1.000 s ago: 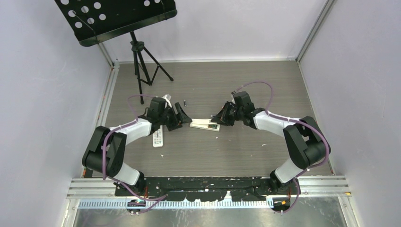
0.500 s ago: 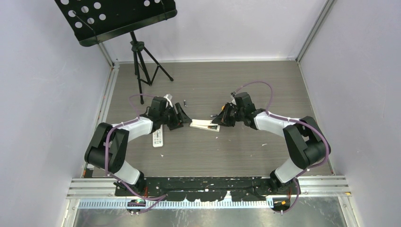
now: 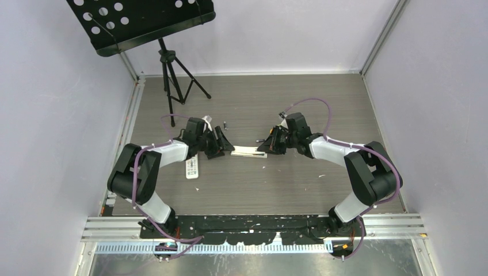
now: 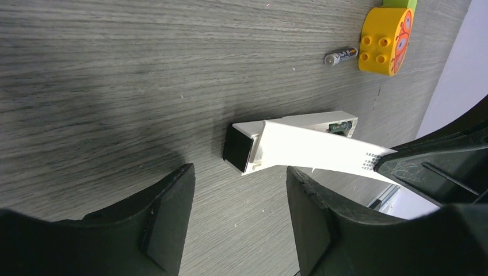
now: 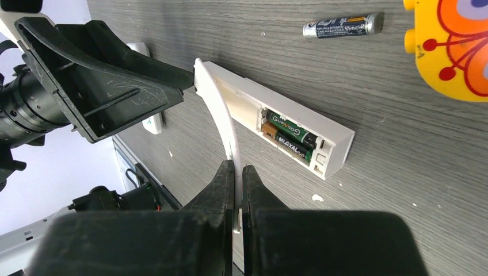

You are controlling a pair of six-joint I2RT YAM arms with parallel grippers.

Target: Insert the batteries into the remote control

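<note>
We find the remote control (image 5: 336, 137) lying flat on the wood-grain table (image 3: 276, 184) between the two arms, back side up, with two batteries (image 5: 290, 137) seated side by side in its open compartment. The right gripper (image 5: 237, 167) has its jaws pressed together on the thin white battery cover (image 5: 221, 115), which curves up from the remote's far end and stands over part of the opening. The left gripper (image 4: 239, 175) sits low just beside the remote's dark end, jaws spread with nothing between them. A third, loose battery (image 5: 342, 26) lies on the table near the remote, just beside an orange-yellow toy (image 5: 452, 52). A lime-green block (image 4: 400, 3) peeks in behind the toy at the edge of the left wrist view. From above we also see a second white remote (image 3: 193, 167) partly under the left arm, and a black music stand (image 3: 167, 57) at the back left corner, well apart from the work.
</note>
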